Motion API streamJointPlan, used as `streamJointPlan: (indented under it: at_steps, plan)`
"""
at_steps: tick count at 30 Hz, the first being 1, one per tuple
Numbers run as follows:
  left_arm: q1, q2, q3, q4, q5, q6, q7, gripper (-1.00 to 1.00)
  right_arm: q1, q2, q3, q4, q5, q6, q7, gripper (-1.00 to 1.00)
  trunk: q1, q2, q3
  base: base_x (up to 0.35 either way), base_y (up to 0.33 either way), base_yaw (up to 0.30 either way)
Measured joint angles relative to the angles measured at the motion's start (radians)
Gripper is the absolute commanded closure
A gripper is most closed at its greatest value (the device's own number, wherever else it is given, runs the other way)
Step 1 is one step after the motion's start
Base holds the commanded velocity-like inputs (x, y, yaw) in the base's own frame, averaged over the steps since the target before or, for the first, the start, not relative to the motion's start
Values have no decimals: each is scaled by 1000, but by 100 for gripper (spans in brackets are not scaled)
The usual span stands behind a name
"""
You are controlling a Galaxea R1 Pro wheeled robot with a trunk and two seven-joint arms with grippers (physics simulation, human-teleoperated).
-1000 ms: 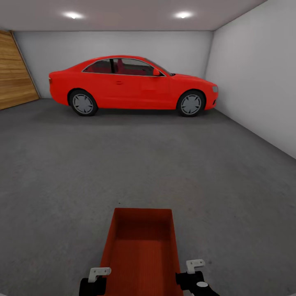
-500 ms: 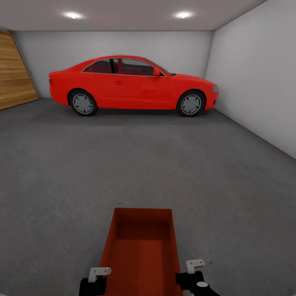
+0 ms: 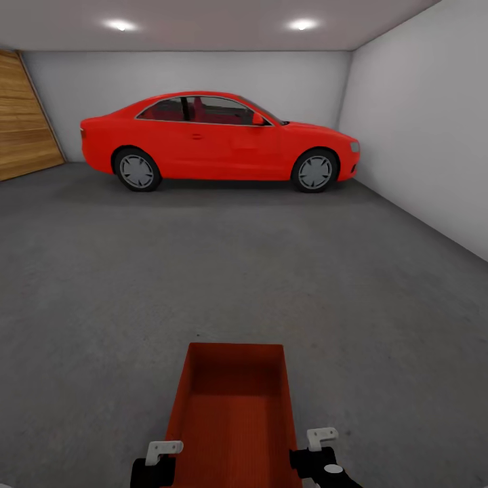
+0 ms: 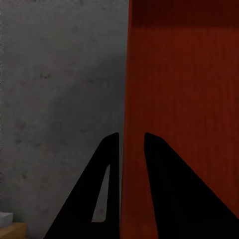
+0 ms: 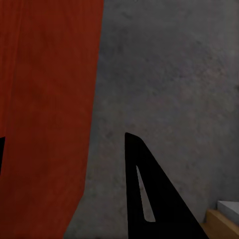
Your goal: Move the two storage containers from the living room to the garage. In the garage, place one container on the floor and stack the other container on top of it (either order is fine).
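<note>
Below, ribbed orange-red tub (image 3: 234, 413) between both pincers, above speckled concrete floor (image 3: 203, 271).

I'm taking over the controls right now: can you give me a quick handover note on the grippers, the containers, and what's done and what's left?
Left gripper: fingers astride the storage container's left wall, apparently shut on it.
Right gripper: at the right wall; grip cannot be confirmed.
The container is held in front of the robot above the garage floor, with the red car ahead.
Done: one container has reached the garage.
Left: set it down, then deal with the second, whose whereabouts these views do not settle.
</note>
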Motion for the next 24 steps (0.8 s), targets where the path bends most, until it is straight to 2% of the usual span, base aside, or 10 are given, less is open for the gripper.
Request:
streamJointPlan:
  at_steps: [6, 12, 24]
  plan:
    - [0, 0, 0, 0, 0, 0, 0, 100, 0, 0, 0, 0, 0, 0, 0, 100, 0, 0, 0, 12, 3, 0]
    - [0, 0, 0, 0, 0, 0, 0, 100, 0, 0, 0, 0, 0, 0, 0, 100, 0, 0, 0, 173, 0, 0]
    - [0, 0, 0, 0, 0, 0, 0, 100, 0, 0, 0, 0, 0, 0, 0, 100, 0, 0, 0, 64, 0, 0]
